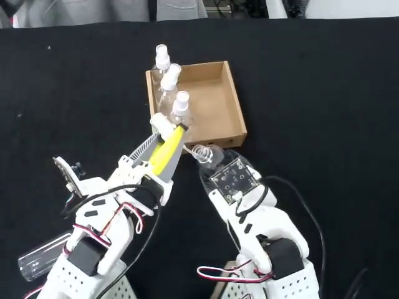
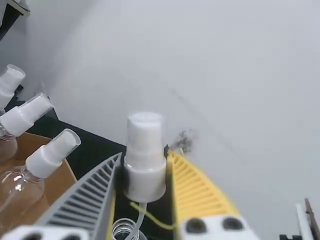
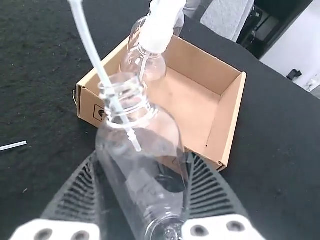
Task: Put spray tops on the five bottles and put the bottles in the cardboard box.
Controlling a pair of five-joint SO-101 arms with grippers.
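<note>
My left gripper (image 1: 164,129) (image 2: 145,172) is shut on a white spray top (image 1: 163,123) (image 2: 144,152), held above the near left corner of the cardboard box (image 1: 215,99) (image 3: 220,107). The top's thin tube (image 3: 100,70) slants down into the open neck of a clear bottle (image 1: 206,154) (image 3: 142,150). My right gripper (image 1: 209,165) (image 3: 142,162) is shut on that bottle's body, just in front of the box. Three capped bottles (image 1: 170,78) (image 2: 50,152) lean along the box's left side.
Another clear bottle (image 1: 40,261) lies on the black table at the front left, beside the left arm's base. A short white strip (image 3: 12,146) lies on the cloth near the box. The box's right half is bare cardboard.
</note>
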